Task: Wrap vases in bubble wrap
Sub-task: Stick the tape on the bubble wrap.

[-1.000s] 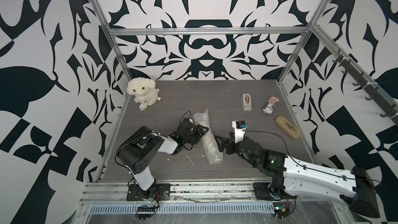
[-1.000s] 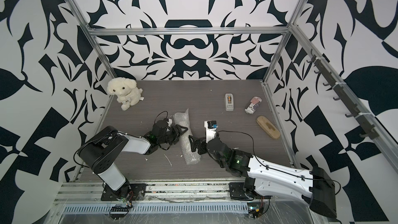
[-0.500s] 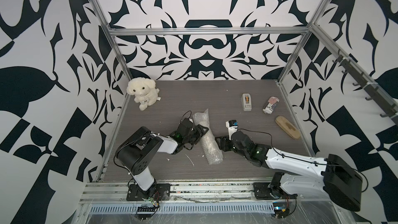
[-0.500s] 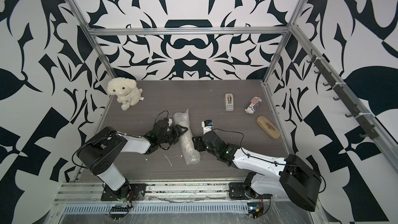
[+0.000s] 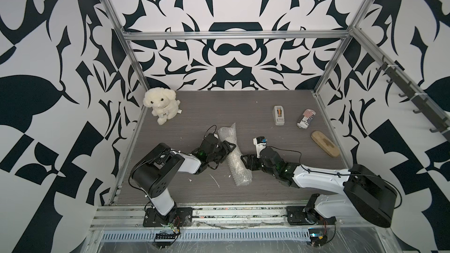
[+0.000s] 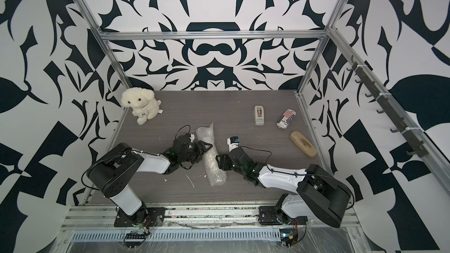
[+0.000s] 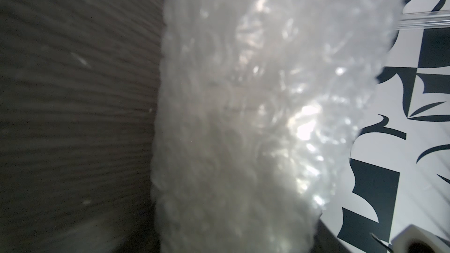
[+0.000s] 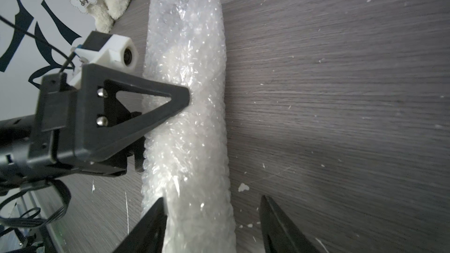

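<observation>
**Rolled wrap lies crosswise between the two sets of fingers**

The clear, whitish, crinkly bubble wrap is rolled into a long tube lying flat on the dark grey wood-grain worktop. Its long axis runs away from the robot, so both arms meet it side-on. The cream-white ribbed vase cannot be made out. A denser white bulk in the tube's middle stretch, seen from the right wrist, is probably it.

The left fingers are clenched on the wrap from the flank on their own side. The upper one lies over the top of the roll about midway along. They seem to pinch outer layers rather than the whole girth.

The right fingers stand released, a little nearer the robot than the left ones. The tube passes through their gap. One finger is against the flank facing the left arm, and the other stands clear over bare worktop. Whether they reach down around the roll or hover above it, I cannot tell.

Both arms are already at the tube. My judgement is that the coming move turns on closing across the axis, not along it.

Nothing crowds the fingers. Well beyond the right fingers lie a grey tape dispenser, a red-white-blue printed can and a tan oval wooden block. A cream plush dog sits far beyond the left fingers.
</observation>
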Controlling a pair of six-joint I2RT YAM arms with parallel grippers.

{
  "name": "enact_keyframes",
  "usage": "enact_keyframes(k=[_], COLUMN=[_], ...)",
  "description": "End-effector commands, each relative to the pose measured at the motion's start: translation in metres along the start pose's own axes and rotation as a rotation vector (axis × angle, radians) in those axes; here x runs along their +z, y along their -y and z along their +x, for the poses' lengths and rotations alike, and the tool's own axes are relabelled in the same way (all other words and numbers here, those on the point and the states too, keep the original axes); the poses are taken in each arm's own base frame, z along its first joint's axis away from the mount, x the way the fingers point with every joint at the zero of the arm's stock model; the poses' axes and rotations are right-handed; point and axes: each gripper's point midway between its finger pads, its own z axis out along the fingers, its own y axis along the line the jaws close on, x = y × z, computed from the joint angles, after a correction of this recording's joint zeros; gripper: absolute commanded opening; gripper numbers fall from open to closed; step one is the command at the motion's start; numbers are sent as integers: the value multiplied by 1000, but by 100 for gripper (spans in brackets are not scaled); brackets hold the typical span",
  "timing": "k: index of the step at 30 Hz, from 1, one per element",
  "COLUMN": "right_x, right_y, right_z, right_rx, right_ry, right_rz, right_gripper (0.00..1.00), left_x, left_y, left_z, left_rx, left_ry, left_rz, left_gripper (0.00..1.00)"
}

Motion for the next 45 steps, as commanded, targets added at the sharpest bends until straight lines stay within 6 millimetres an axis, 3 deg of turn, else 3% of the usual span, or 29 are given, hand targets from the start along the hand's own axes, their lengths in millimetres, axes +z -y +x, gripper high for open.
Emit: enact_keyframes(k=[1,10,15,24,31,36,42,45], right_x=[-1,-2,8,29,27,15,-29,-48], right_y=[-21,-20,-6,21,14,2,-13,-14], right_z=[-22,-25,-21,20,35,13,-42,-55], right_rx=[23,66,81,94,94,59,-29,-62], right_ry=[70,89,71,-36,-48,5,143,182], right_rz=[-75,-99,-52,-14,-63,-63,19,45], right_gripper=[64,64,62,49,54,68,88,94], left_x=[-4,-3,-2,-1,-2,-1,-5,-6], left_y=[-47,-50,-51,-53,-56,-49,-38,-36], left_z=[6,7,7,8,8,5,1,-2], left_rx=[-15,-16,-18,-19,-20,-11,25,33], left_ry=[-3,-6,-8,-10,-1,0,7,15], left_rz=[-163,-169,-171,-170,-176,-169,-191,-199], left_gripper=[44,44,43,43,43,43,49,50])
